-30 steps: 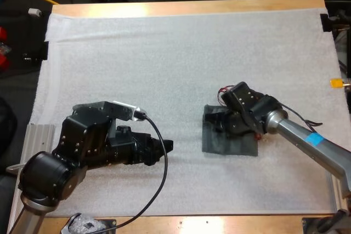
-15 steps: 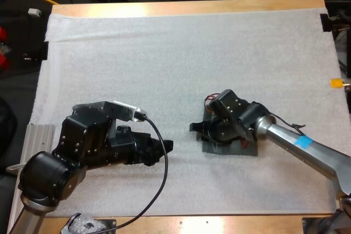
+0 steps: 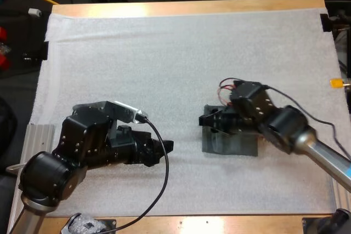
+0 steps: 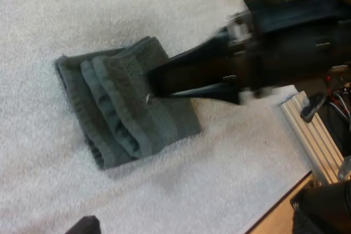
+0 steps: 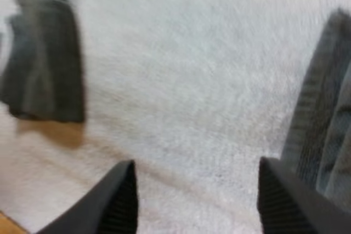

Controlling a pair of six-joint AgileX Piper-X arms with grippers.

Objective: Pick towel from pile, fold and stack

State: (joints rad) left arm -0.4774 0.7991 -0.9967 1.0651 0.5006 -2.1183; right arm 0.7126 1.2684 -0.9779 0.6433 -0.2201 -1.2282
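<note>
The folded towel (image 3: 233, 145) is lying on the white mat (image 3: 164, 53), right of centre and toward the near side of the surface. The right gripper (image 3: 207, 123) is reaching over its far left corner, its fingers (image 5: 118, 201) standing apart and clamping nothing. The left gripper (image 3: 168, 146) is sitting well to the towel's left; it is gaping

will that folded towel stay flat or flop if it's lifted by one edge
Probably floppy: the folded towel is soft cloth in loose layers, so it would likely sag and unfold. It looks light; a push from the right gripper may bunch it on the textured white mat rather than slide it.
</note>
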